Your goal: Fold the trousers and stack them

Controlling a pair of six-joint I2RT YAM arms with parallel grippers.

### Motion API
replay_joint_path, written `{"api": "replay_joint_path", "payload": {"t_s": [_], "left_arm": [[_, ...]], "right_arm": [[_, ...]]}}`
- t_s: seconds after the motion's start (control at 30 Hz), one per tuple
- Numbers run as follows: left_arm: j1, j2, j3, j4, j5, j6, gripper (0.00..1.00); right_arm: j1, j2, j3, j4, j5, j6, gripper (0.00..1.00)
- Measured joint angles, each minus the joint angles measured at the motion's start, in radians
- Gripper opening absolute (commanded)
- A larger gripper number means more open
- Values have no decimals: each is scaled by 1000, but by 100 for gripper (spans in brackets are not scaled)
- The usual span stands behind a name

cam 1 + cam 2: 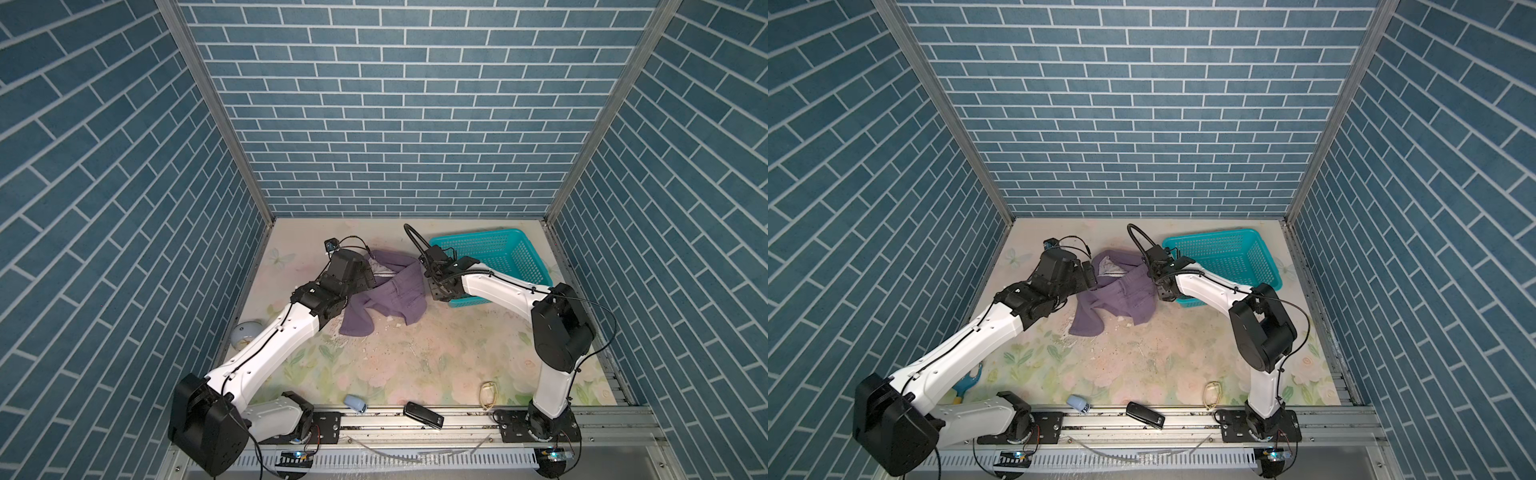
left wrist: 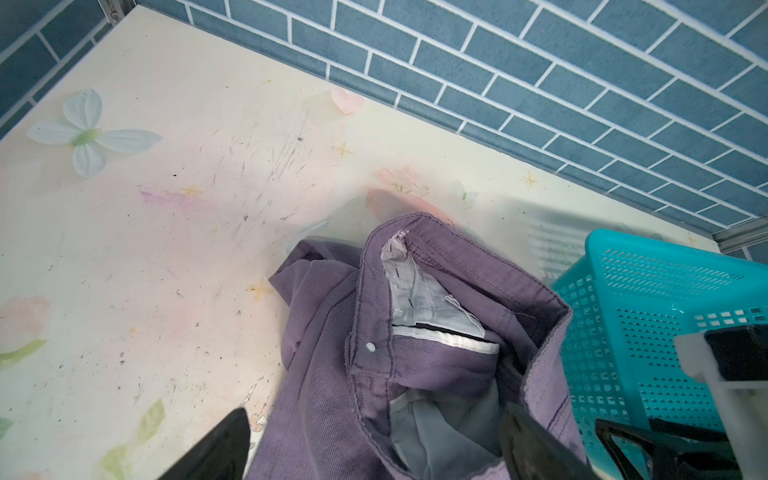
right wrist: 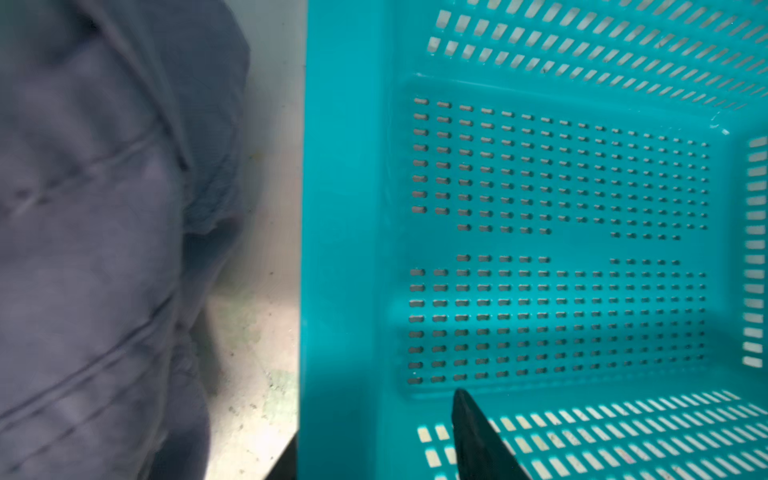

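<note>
The trousers (image 1: 395,291) lie in a crumpled purple heap on the counter (image 1: 415,365), just beside the teal basket (image 1: 530,266) and outside it, waistband gaping upward and one leg trailing toward the near edge. No fold has been made, so this looks like the opening step, getting hold of the basket to move it out of the way. The left tool (image 2: 376,444) hangs over the open waist with its jaws spread wide and holds nothing. The right tool (image 3: 374,419) has one finger inside the basket and one outside its rim, and I cannot tell whether it has clamped on the wall. Next, the left tool probably needs to drop and pinch the waistband, while the right one must grip the basket's rim and move it away. No brand or writing can be read. The pale lining and tag (image 2: 419,291) inside the waist show nothing legible.
</note>
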Motion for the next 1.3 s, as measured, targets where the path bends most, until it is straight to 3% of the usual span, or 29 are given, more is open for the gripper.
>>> {"api": "replay_joint_path", "payload": {"t_s": [0.2, 0.47, 0.77, 1.13, 1.23, 1.3], "left_arm": [[0, 23, 0, 0, 3, -1, 95], [6, 47, 0, 0, 11, 0, 95], [19, 47, 0, -5, 10, 0, 95], [34, 47, 0, -5, 6, 0, 95], [35, 47, 0, -6, 6, 0, 96], [36, 47, 0, -7, 7, -1, 98]], "right_arm": [[-91, 0, -1, 28, -17, -120, 13], [-232, 97, 121, 26, -4, -291, 7], [-352, 333, 464, -4, -40, -364, 7], [-379, 515, 761, -79, -31, -414, 7], [-383, 534, 791, -85, -24, -428, 16], [-384, 535, 793, -87, -22, -428, 38]]}}
